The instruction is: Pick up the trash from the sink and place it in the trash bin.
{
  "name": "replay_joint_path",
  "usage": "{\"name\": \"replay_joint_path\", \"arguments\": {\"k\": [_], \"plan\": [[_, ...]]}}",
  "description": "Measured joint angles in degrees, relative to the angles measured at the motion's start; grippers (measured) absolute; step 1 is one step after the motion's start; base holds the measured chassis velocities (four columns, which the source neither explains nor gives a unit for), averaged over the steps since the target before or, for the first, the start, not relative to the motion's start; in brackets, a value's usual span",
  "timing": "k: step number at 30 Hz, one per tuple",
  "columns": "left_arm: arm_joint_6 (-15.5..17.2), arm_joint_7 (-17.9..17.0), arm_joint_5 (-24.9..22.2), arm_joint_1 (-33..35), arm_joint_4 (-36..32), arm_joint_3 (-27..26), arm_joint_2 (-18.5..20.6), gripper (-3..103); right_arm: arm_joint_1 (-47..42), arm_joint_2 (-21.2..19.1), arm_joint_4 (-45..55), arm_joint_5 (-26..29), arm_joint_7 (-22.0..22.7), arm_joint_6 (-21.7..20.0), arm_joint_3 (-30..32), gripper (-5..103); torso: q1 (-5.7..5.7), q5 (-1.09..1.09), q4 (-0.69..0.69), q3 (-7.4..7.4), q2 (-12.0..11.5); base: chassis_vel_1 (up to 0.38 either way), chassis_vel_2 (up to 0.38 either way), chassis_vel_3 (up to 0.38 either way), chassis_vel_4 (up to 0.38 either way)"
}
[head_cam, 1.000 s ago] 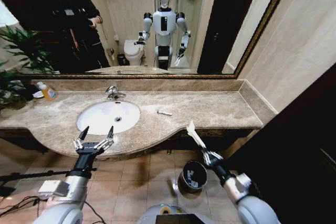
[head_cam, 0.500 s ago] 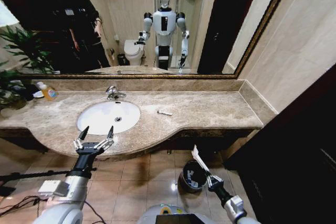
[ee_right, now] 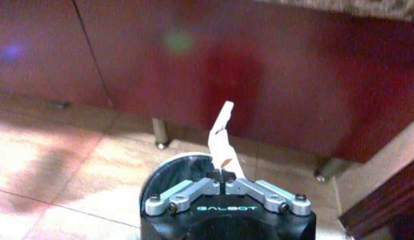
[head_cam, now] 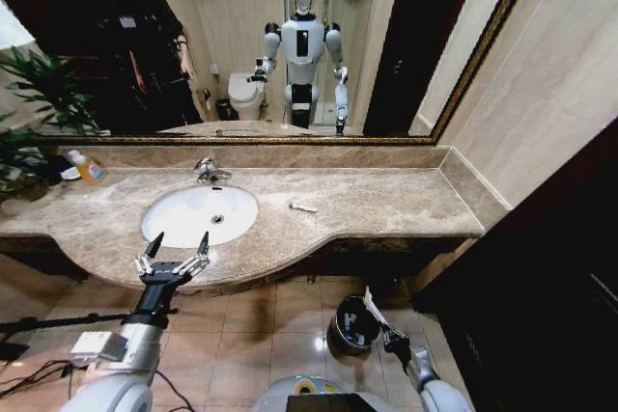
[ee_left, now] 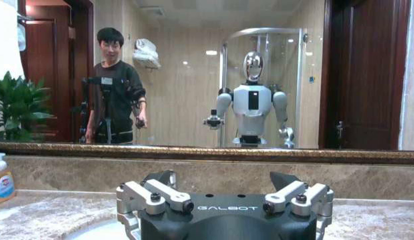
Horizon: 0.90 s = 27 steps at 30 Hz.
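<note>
The white oval sink (head_cam: pixel 183 214) sits in the brown marble counter, with its basin bare around the drain. My left gripper (head_cam: pixel 175 250) hovers open over the counter's front edge just before the sink; the left wrist view shows the left gripper (ee_left: pixel 222 178) spread, nothing between the fingers. Low by the floor, my right gripper (head_cam: pixel 385 333) is shut on a long thin white packet (head_cam: pixel 370 304) that sticks up over the dark round trash bin (head_cam: pixel 350 327). From the right wrist, the packet (ee_right: pixel 223 134) rises from the shut right gripper (ee_right: pixel 226 181) above the bin's rim (ee_right: pixel 182 166).
A small white tube (head_cam: pixel 302 206) lies on the counter right of the sink. The chrome faucet (head_cam: pixel 207 171) stands behind the basin, and a white-capped soap bottle (head_cam: pixel 89 169) at the back left. A dark cabinet front (ee_right: pixel 260 75) is close behind the bin.
My right gripper has dropped from counter-edge height down to the trash bin, carrying the white packet. The left gripper has stayed where it was.
</note>
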Motion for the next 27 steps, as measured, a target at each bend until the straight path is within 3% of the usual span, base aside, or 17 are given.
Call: {"name": "replay_joint_path", "arguments": {"k": [13, 15, 19, 21, 22, 25, 27], "plan": [[0.0, 0.0, 0.0, 0.0, 0.0, 0.0, 0.0, 100, 3.05, -0.06, -2.99, 0.93, 4.5, -0.59, -5.28, -3, 0.0, -0.01, 0.0, 0.0, 0.0, 0.0, 0.0, 0.0, 0.0], [0.0, 0.0, 0.0, 0.0, 0.0, 0.0, 0.0, 100, 3.38, 0.24, -3.25, 0.91, 5.31, -0.87, -5.76, 2, 0.0, 0.0, 0.0, 0.0, 0.0, 0.0, 0.0, 0.0, 0.0], [0.0, 0.0, 0.0, 0.0, 0.0, 0.0, 0.0, 100, 3.61, 0.64, -4.18, -0.15, 5.62, -0.32, -5.88, 23, 0.0, -0.02, 0.0, 0.0, 0.0, 0.0, 0.0, 0.0, 0.0], [0.0, 0.0, 0.0, 0.0, 0.0, 0.0, 0.0, 100, 3.64, 0.64, -4.28, -0.19, 5.64, -0.19, -5.91, 23, 0.0, -0.02, 0.0, 0.0, 0.0, 0.0, 0.0, 0.0, 0.0], [0.0, 0.0, 0.0, 0.0, 0.0, 0.0, 0.0, 100, 3.74, 0.7, -4.53, -0.35, 5.67, 0.16, -5.93, 35, 0.0, -0.01, 0.0, 0.0, 0.0, 0.0, 0.0, 0.0, 0.0], [0.0, 0.0, 0.0, 0.0, 0.0, 0.0, 0.0, 100, 3.81, 0.82, -4.71, -0.38, 5.67, 0.63, -5.93, 39, 0.0, -0.01, 0.0, 0.0, 0.0, 0.0, 0.0, 0.0, 0.0], [0.0, 0.0, 0.0, 0.0, 0.0, 0.0, 0.0, 100, 3.89, 1.05, -4.75, -0.2, 5.62, 1.14, -6.01, 51, 0.0, -0.01, 0.0, 0.0, 0.0, 0.0, 0.0, 0.0, 0.0]]}}
